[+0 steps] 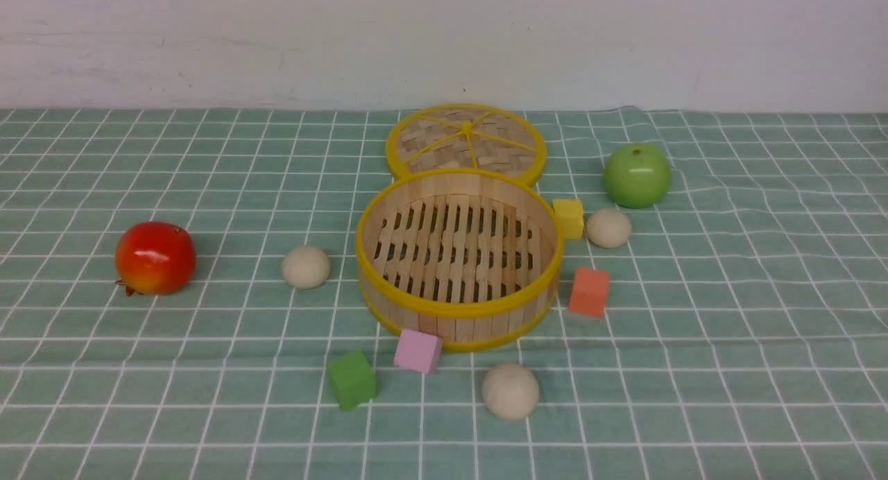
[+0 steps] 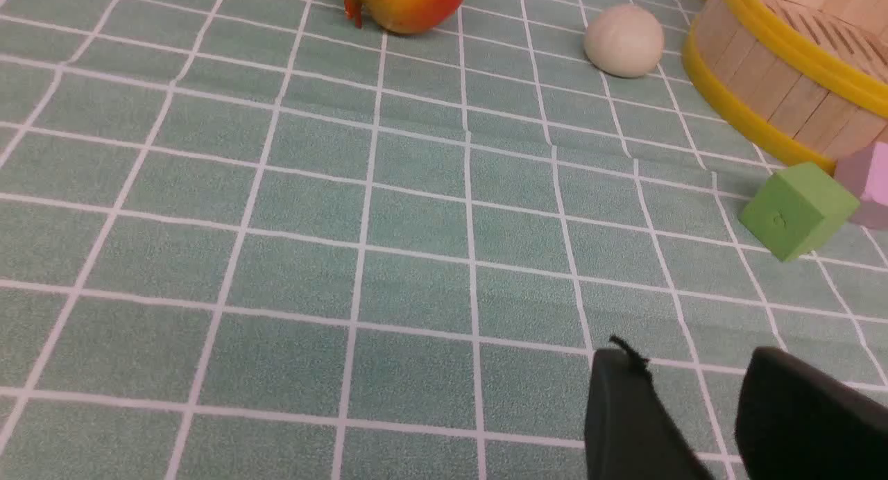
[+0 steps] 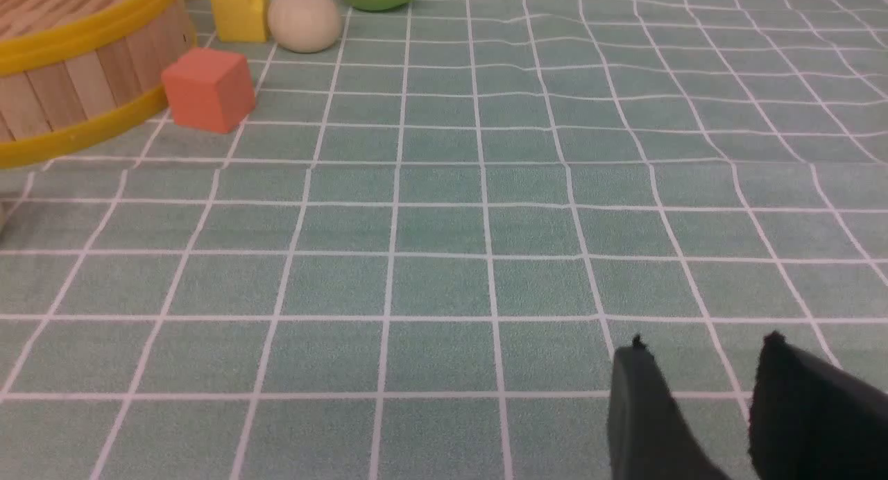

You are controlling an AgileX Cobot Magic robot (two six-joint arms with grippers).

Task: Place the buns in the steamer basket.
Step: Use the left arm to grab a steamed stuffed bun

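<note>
Left tool point(image 2: 694, 397) parted, buns point(image 1: 306, 266) outside steamer basket point(image 1: 479, 325)

The steamer basket point(image 1: 479, 325) is round pale bamboo with yellow rims and a slatted floor, upright and empty. Three smooth cream-white buns lie outside it, none touching it: one bun point(image 1: 306, 266) to its left, one bun point(image 1: 510, 390) in front, one bun point(image 1: 608, 227) at its right rear.
</note>
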